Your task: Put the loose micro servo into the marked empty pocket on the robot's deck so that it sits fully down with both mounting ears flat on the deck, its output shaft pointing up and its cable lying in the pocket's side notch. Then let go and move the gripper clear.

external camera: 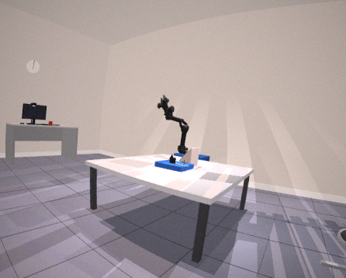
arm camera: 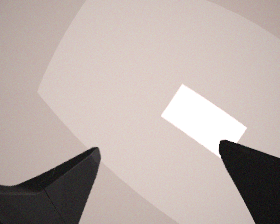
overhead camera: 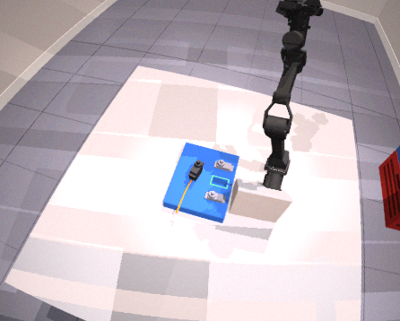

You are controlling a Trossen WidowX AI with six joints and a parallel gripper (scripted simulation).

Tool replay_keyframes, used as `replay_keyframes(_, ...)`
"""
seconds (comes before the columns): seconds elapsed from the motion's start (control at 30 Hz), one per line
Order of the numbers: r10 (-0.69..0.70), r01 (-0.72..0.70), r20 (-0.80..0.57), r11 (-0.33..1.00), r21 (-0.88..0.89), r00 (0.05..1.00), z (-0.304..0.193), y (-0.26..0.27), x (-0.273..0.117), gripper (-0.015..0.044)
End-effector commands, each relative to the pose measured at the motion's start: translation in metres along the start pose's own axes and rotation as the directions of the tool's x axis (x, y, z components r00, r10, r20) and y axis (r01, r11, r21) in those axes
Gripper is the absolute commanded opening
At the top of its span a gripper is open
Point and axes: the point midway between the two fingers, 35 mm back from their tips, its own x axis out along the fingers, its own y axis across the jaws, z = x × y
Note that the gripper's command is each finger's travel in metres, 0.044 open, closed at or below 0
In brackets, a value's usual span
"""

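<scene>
While the jaws (overhead camera: 300, 10) (external camera: 162, 102) are spread and holding nothing, I'd come down straight over the black servo (overhead camera: 195, 170) (external camera: 172, 159), keeping clear of its cable (overhead camera: 184, 195).

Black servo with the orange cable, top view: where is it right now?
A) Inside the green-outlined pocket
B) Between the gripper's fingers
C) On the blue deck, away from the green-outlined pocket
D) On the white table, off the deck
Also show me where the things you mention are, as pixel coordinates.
C: the black servo (overhead camera: 195, 170) (external camera: 172, 159) sits on the blue deck (overhead camera: 178, 195) (external camera: 167, 165), with bare blue surface between it and the green-outlined pocket (overhead camera: 220, 181).
</scene>
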Motion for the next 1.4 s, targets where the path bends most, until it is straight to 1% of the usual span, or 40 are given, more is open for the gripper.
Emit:
replay_keyframes(0.0, 0.058, -0.058, 0.000, 0.996, 0.066, 0.998, 0.000, 0.024, -0.001, 0.0440)
replay_keyframes(0.2, 0.123, -0.121, -0.002, 0.982, 0.145, 0.992, -0.001, 0.049, -0.004, 0.0440)
replay_keyframes(0.37, 0.208, -0.202, 0.009, 0.940, 0.276, 0.978, 0.003, 0.080, -0.009, 0.0440)
replay_keyframes(0.53, 0.296, -0.283, 0.033, 0.867, 0.409, 0.955, 0.010, 0.113, -0.017, 0.0440)
replay_keyframes(0.83, 0.441, -0.400, 0.095, 0.676, 0.619, 0.892, 0.031, 0.166, -0.035, 0.0440)
replay_keyframes(0.97, 0.476, -0.430, 0.129, 0.604, 0.671, 0.870, 0.040, 0.180, -0.043, 0.0440)
replay_keyframes(1.37, 0.596, -0.491, 0.245, 0.295, 0.820, 0.765, 0.081, 0.228, -0.075, 0.0440)
